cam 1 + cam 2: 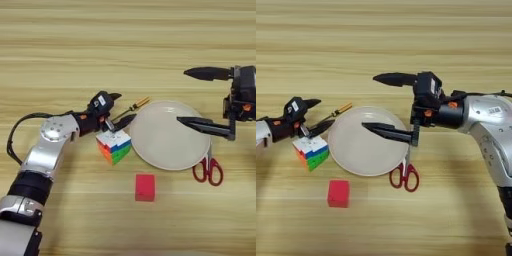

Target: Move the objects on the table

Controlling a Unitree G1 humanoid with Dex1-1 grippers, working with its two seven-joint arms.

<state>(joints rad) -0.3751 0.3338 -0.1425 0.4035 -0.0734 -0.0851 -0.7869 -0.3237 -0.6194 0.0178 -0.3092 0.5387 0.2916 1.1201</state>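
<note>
While the left hand (119,107) hangs released just left of the plate (167,137), above the Rubik's cube (114,145) and near the screwdriver (136,105), the right hand (374,103) gapes wide over the plate. The scissors (404,175) touch the plate's near-right rim; the red block (145,187) lies in front. Descending, its lower finger could knock the plate on the counter (125,40).
</note>
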